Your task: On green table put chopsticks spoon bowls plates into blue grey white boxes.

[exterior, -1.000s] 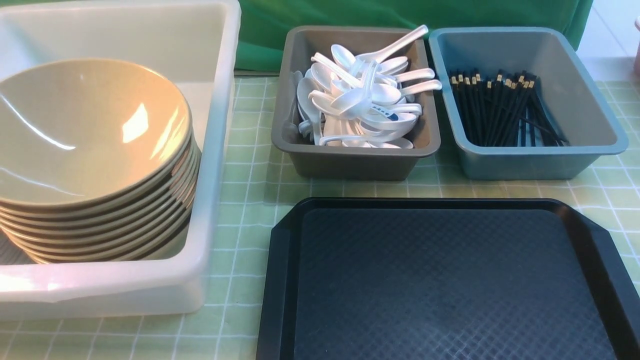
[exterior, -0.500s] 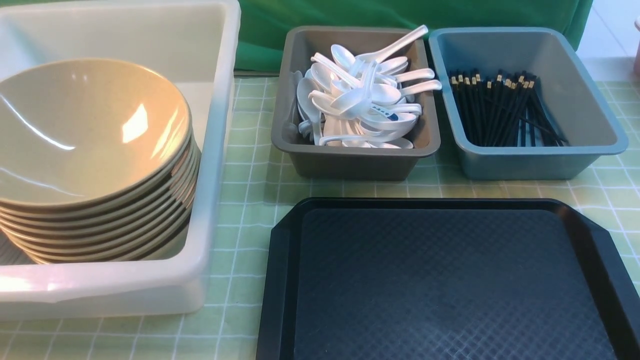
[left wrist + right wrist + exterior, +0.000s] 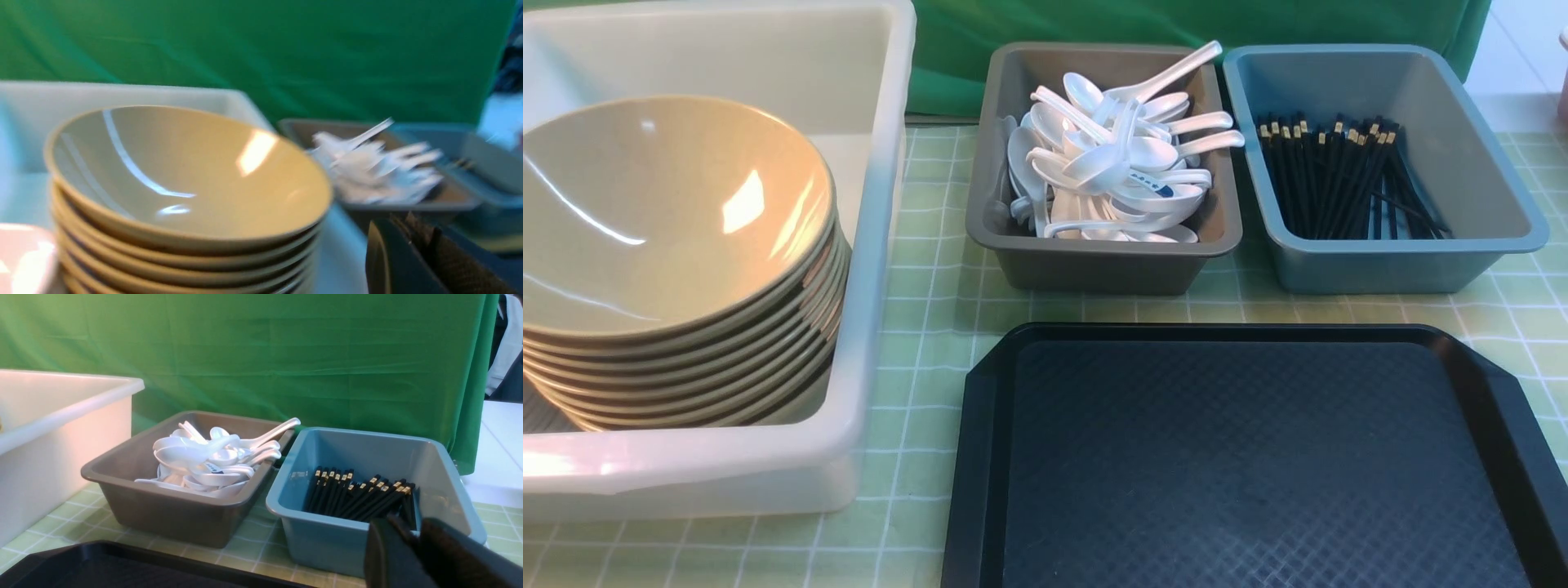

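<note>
On the green table (image 3: 931, 310), the large white box (image 3: 874, 245) holds a stack of tan bowls (image 3: 670, 220). White spoons (image 3: 1111, 163) are piled in the grey box (image 3: 1094, 265). Black chopsticks (image 3: 1339, 180) lie in the blue box (image 3: 1405, 265). Neither gripper shows in the front view. My left gripper (image 3: 416, 228) is shut and empty, hanging beside the bowls (image 3: 184, 171). A pale plate (image 3: 20, 257) shows at the edge by the stack. My right gripper (image 3: 412, 528) hovers before the blue box (image 3: 327, 535), fingers a narrow gap apart, holding nothing.
A black textured tray (image 3: 1241, 457) lies at the front right of the table, before the grey and blue boxes. A green cloth backdrop (image 3: 1176, 20) hangs behind the boxes. A strip of table runs between the white box and the tray.
</note>
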### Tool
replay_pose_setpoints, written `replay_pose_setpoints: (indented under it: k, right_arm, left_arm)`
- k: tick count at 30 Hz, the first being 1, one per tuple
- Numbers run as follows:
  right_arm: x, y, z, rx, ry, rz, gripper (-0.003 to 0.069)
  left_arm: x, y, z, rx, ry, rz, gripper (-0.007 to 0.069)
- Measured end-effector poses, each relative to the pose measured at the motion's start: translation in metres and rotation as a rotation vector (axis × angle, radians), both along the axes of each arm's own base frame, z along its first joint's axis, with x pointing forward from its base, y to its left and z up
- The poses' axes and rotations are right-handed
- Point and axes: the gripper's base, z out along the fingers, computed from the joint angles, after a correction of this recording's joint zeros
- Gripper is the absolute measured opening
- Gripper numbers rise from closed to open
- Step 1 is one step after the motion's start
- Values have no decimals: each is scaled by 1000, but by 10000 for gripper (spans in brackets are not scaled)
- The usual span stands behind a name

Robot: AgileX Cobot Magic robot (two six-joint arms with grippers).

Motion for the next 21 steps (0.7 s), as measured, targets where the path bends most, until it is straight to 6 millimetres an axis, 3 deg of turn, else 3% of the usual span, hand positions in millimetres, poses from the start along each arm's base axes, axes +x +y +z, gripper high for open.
replay_pose_setpoints:
  k: [4,9,10,13,21]
  right_arm:
    - [0,0,0,0,1,0,120]
    - [0,0,0,0,1,0,125]
    - [0,0,0,0,1,0,126]
    - [0,0,0,0,1,0,130]
    - [0,0,0,0,1,0,131]
  left_arm:
    - [9,6,-25,89,67,94,-2]
    - [16,15,-71,-31,212,267,-2]
    - [16,15,-70,-32,208,266,-2]
    - [17,14,-94,-74,166,270,-2]
    - [22,8,-104,28,60,213,-2]
